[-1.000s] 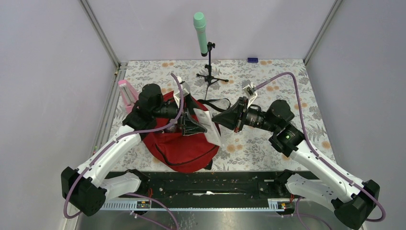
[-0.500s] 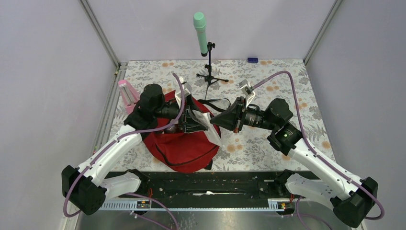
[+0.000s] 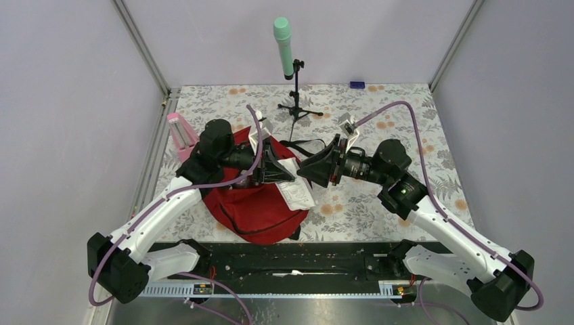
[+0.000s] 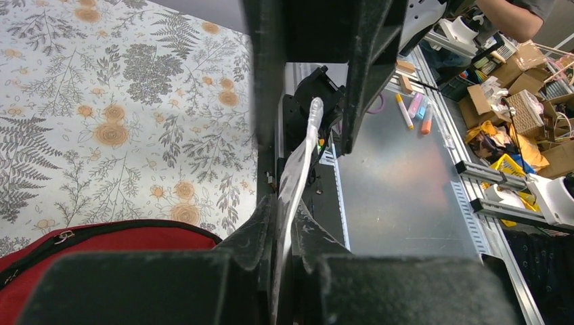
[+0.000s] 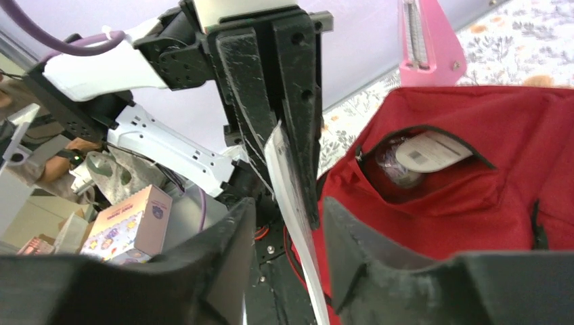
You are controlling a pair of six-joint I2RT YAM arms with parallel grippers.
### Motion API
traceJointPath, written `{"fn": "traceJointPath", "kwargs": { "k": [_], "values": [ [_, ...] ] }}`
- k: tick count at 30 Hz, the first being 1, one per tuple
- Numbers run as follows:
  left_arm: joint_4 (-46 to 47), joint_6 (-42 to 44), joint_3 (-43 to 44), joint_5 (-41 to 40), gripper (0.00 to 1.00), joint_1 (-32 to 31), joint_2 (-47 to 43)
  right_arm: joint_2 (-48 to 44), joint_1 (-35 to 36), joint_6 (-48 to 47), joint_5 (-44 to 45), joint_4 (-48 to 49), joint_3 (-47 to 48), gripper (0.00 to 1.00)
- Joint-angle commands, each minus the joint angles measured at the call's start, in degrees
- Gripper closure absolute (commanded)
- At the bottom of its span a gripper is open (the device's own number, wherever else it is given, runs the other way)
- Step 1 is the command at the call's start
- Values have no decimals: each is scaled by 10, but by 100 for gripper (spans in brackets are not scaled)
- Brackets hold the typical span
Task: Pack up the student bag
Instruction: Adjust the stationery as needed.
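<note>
The student bag [image 3: 257,210] is a red backpack lying on the floral table, its black-zipped pocket [image 5: 433,162] gaping with a white labelled item inside. A thin white plastic packet [image 3: 298,193] hangs over the bag's right edge. My left gripper [image 3: 283,170] is shut on the packet [image 4: 298,169], pinching its edge between both fingers, with the bag [image 4: 135,238] below it. My right gripper [image 3: 310,169] faces it from the right and stands open. Its fingers [image 5: 247,217] flank the packet [image 5: 281,162] with a gap on each side.
A green-headed microphone [image 3: 283,40] on a black tripod stands at the back centre. A pink object [image 3: 179,132] stands left of the bag, and a black strap [image 3: 308,142] trails from its far side. A small blue item [image 3: 357,84] lies by the back wall.
My left gripper closed on the packet. The right gripper, shut on it before, has opened. The packet's hanging end has drawn in toward the bag.
</note>
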Motion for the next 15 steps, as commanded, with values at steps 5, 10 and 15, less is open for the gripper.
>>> {"fn": "traceJointPath", "kwargs": {
  "k": [5, 10, 15],
  "values": [
    [-7, 31, 27, 7, 100, 1, -11, -37, 3, -101, 39, -104, -5, 17],
    [10, 14, 24, 3, 100, 1, -17, -25, 3, -115, 10, -130, -17, 16],
    [43, -1, 14, -16, 100, 4, -26, 9, 48, -120, 10, -156, -7, 20]
  ]
}}
